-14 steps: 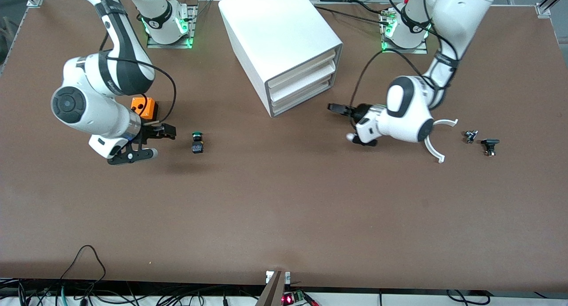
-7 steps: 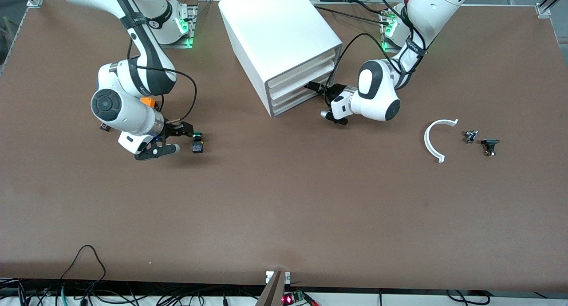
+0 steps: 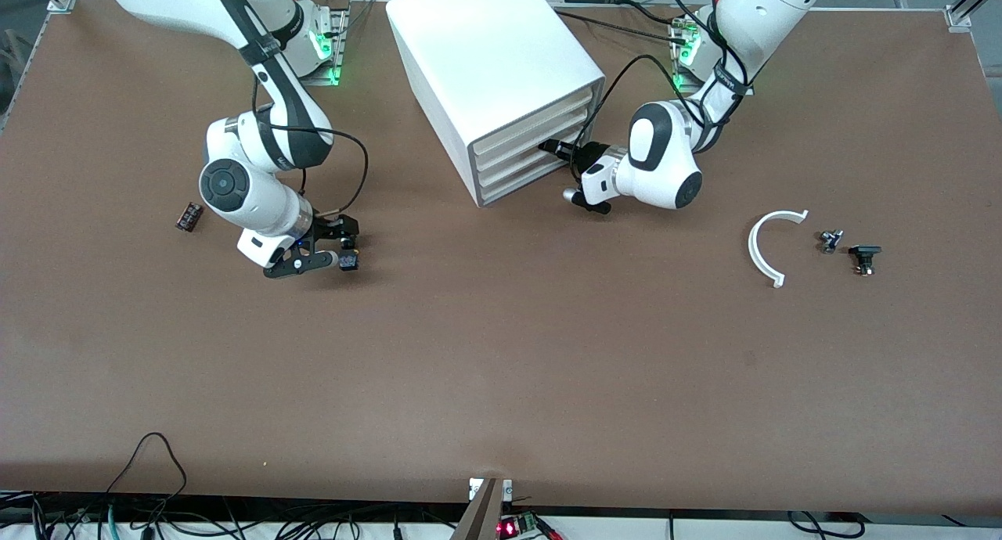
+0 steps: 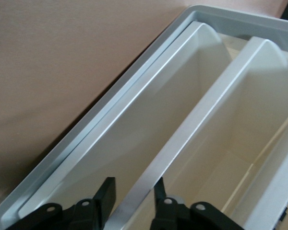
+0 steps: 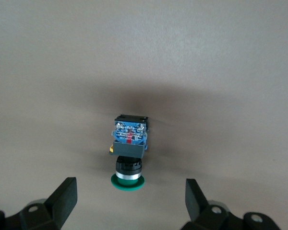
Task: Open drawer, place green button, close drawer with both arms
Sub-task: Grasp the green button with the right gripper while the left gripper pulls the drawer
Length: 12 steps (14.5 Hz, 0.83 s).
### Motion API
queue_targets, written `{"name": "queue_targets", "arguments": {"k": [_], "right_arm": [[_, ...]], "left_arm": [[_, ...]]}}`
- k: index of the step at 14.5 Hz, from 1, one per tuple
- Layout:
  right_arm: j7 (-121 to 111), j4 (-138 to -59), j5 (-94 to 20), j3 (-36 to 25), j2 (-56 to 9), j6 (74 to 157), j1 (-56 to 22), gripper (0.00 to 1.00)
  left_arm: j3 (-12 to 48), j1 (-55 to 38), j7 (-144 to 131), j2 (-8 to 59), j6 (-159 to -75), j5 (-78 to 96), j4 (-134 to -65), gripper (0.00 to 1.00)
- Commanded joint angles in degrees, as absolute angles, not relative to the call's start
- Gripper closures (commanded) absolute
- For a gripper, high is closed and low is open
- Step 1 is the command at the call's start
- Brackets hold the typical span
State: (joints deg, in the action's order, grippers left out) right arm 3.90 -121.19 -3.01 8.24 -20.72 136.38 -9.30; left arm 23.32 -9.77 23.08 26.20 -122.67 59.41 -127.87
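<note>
Resting on brown table: button between wide right claw; left claw narrow at drawer.

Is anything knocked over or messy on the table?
The button lies tipped on its side on the table, between the open fingers of the right gripper. Otherwise nothing looks spilled or broken; the left gripper is at the cabinet's drawer fronts.

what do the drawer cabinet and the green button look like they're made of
The large white box cabinet looks like smooth matte plastic with a grey front frame; its bottommost white tray-like drawer has thin moulded walls. The small green-capped button seems glossy plastic on a black body, with a blue contact block.
</note>
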Motion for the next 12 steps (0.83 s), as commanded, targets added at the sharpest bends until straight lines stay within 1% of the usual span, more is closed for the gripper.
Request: {"name": "queue_targets", "arguments": {"k": [1, 2, 3, 5, 9, 10, 12], "right_arm": [[7.5, -122.3, -1.8, 9.1, -21.4, 138.2, -9.1, 0.0], [8.3, -122.2, -1.8, 9.1, -22.1, 138.4, -9.1, 0.0], [9.2, -122.1, -1.8, 9.2, -22.8, 138.9, -9.2, 0.0], [10.4, -121.9, -1.7, 9.2, -23.8, 139.7, -9.1, 0.0], [10.4, -121.8, -1.7, 9.2, -25.7, 141.9, -9.1, 0.0], [10.4, -121.7, -1.7, 9.2, -26.1, 142.4, -9.1, 0.0], [10.4, -121.7, -0.3, 9.2, -26.5, 143.2, -9.1, 0.01]], "left_arm": [[22.8, -8.2, 24.3, 24.4, -128.5, 60.4, -129.0, 1.0], [22.5, -6.8, 24.4, 23.5, -133.0, 60.1, -128.9, 1.0], [22.4, -5.9, 24.5, 23.3, -135.5, 59.9, -128.4, 1.0], [20.8, -5.4, 24.3, 23.6, -135.7, 59.7, -125.6, 1.0], [19.4, -5.3, 24.3, 23.6, -136.1, 59.7, -124.9, 1.0], [19.3, -5.1, 24.3, 23.6, -136.1, 59.8, -125.0, 0.01], [19.3, -4.7, 24.3, 23.2, -136.1, 59.8, -124.9, 0.0]]}}
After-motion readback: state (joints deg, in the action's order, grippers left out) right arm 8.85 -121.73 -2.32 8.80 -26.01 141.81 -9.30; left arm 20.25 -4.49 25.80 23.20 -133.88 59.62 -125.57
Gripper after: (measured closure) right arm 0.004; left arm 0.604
